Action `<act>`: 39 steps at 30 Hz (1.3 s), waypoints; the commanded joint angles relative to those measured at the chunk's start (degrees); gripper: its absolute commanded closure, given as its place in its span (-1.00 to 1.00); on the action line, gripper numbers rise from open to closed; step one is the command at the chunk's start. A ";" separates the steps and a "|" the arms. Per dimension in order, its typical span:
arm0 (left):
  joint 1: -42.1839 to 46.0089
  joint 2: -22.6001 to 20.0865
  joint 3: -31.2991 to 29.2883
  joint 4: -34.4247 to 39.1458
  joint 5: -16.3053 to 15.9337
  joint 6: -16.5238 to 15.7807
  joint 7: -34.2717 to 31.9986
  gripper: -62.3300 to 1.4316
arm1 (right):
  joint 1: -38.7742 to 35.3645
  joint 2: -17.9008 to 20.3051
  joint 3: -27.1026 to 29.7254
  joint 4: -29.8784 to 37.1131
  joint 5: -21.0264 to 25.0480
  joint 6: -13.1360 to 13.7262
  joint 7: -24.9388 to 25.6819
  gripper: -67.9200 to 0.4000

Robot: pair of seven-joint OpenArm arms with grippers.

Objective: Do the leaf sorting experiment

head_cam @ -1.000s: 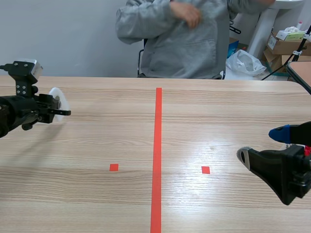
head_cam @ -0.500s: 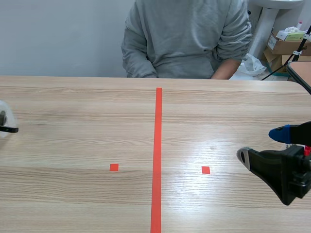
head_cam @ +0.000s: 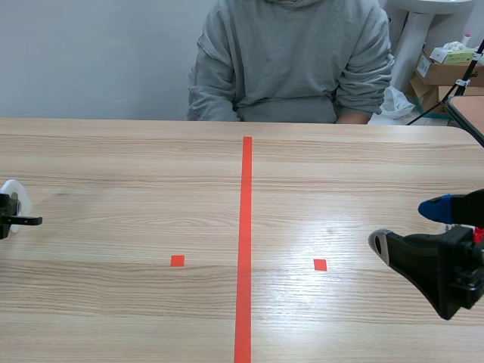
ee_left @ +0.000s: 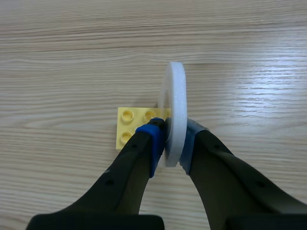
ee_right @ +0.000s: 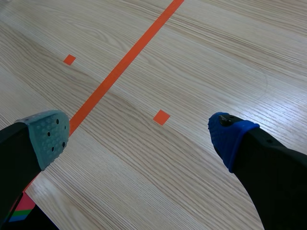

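Since a second ago your left gripper [head_cam: 9, 218] has pulled back from further in over the table [head_cam: 340, 166] to its near left edge, and it has come slightly back into the scene view in the last half second. The person [head_cam: 291, 60] across the table has lowered both arms. Your right gripper [head_cam: 408, 225] has not moved. Its fingers are spread wide with nothing between them, the grey-green and blue dotted pads showing over bare wood beside the orange-red tape line [head_cam: 246, 227]. Your left fingers are clamped on the white disc [ee_left: 173, 112], which stands on edge between the pads. It is thin, round and smooth, with a slightly frosted, translucent rim. Just under and beside it on the table lies a flat yellow brick [ee_left: 132, 127], a glossy plastic plate with round studs, three of which show. You cannot tell whether the disc touches it. The tabletop is pale wood with fine straight grain.
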 commanded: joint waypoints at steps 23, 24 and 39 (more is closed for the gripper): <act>0.07 0.81 0.13 0.50 1.60 6.69 0.68 -0.97 | 0.70 0.63 0.09 1.09 0.46 0.48 1.03 -0.74; 0.07 0.68 0.13 0.72 1.60 7.45 1.05 -1.00 | 0.70 0.63 0.09 1.09 0.46 0.48 1.03 -0.74; 10.80 -3.65 0.17 25.97 -8.07 3.98 7.69 -1.00 | 0.70 0.63 0.11 1.09 0.44 0.48 0.85 -0.74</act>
